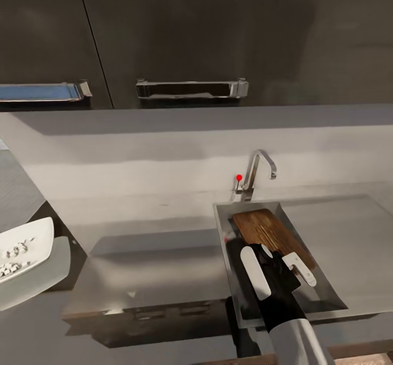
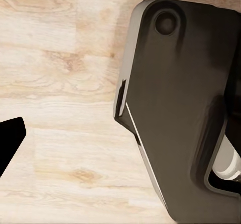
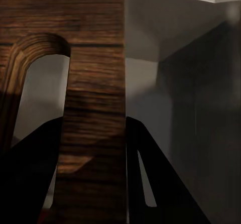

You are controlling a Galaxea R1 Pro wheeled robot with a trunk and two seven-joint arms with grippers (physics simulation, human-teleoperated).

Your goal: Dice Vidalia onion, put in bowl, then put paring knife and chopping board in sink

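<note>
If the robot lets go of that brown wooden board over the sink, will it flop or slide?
Probably no flopping: the chopping board looks like stiff, grained wood. It is held over the sink, so it would likely drop into it. The right gripper seems to pinch its thin edge by the slot handle, so it might swivel.

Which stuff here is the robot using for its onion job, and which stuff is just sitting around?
For the job:
- chopping board, held over the sink
- right claw, over the board's near end
- white bowl with diced onion
- countertop

Just there:
- tap with red knob
- cabinet handles
- wooden floor
</note>
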